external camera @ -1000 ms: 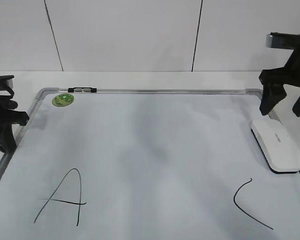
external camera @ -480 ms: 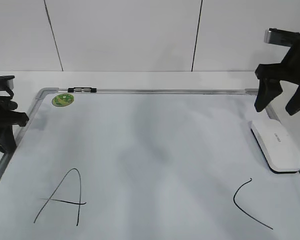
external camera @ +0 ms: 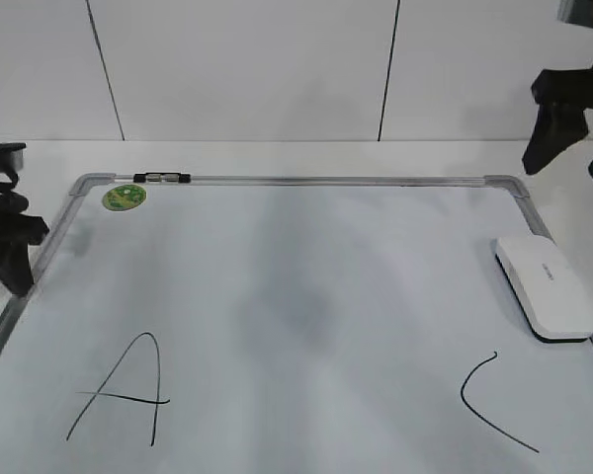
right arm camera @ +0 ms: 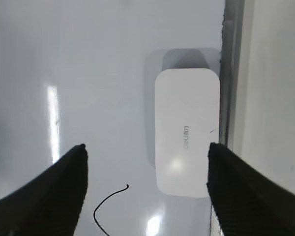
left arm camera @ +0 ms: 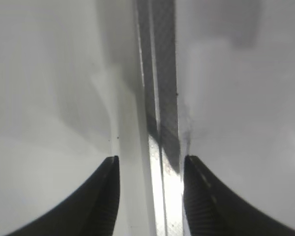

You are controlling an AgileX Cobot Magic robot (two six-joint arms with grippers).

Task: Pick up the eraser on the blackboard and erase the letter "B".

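Observation:
The white eraser [external camera: 547, 286] lies on the blackboard [external camera: 306, 267] by its right frame. It also shows in the right wrist view [right arm camera: 187, 132]. No letter "B" shows on the board; its middle is only faintly smudged grey. My right gripper [external camera: 573, 158] is open and empty, raised above and behind the eraser; in its wrist view [right arm camera: 146, 191] the jaws stand wide apart. My left gripper [external camera: 5, 247] is open and empty at the board's left edge. In its wrist view [left arm camera: 150, 196] it straddles the silver frame [left arm camera: 160, 123].
A black "A" [external camera: 124, 395] is at the board's front left. A curved "C" [external camera: 494, 400] is at the front right, also in the right wrist view [right arm camera: 108, 206]. A green sticker [external camera: 125, 197] and a small black-and-clear clip [external camera: 162, 178] sit at the back left.
My right gripper has risen and drawn back to the right, away from the eraser, which stays on the board. My left gripper has barely shifted.

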